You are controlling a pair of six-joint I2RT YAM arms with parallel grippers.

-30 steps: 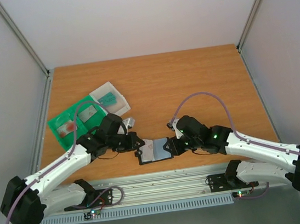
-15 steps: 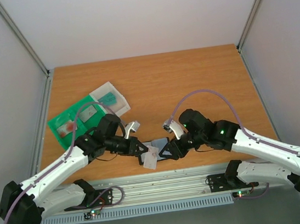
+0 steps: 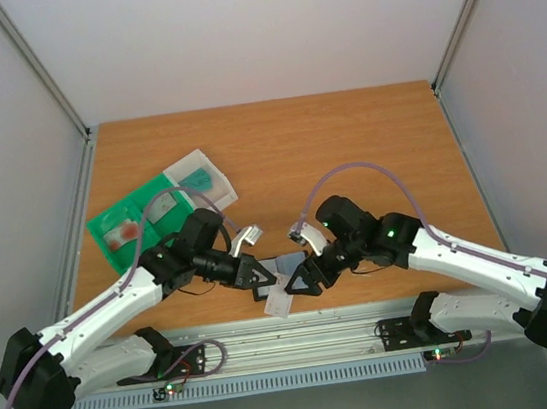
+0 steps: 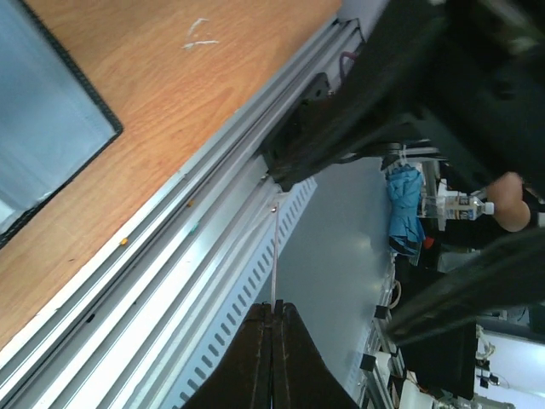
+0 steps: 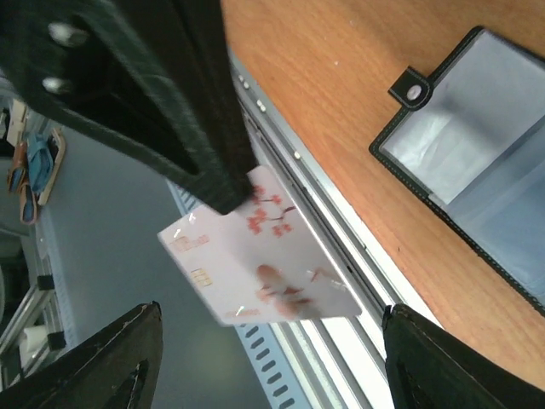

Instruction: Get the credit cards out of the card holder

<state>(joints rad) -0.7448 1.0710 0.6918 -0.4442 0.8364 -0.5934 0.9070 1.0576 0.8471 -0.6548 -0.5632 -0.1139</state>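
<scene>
The card holder (image 5: 477, 153) lies open on the table near the front edge, black-rimmed with a greyish-blue inside and a small tab (image 5: 413, 89). From above only a strip of the card holder (image 3: 284, 262) shows between the two grippers. My left gripper (image 3: 267, 290) is shut on a pale pink credit card (image 3: 280, 304) with red blossoms, held above the table's front rail. The left wrist view shows the card (image 4: 277, 256) edge-on, rising from my shut gripper (image 4: 273, 308). My right gripper (image 5: 272, 366) stands open with the card (image 5: 264, 256) in front of its gap, touching neither finger.
A green-and-white sorting tray (image 3: 114, 220) sits at the left of the table with a teal card (image 3: 205, 180) and a reddish card (image 3: 128, 232) in it. The aluminium front rail (image 3: 301, 337) runs just below the grippers.
The left gripper has pulled the pink card out of the holder and lifted it towards the front rail. The right gripper has let go of the holder, opened wide and risen beside the card.
</scene>
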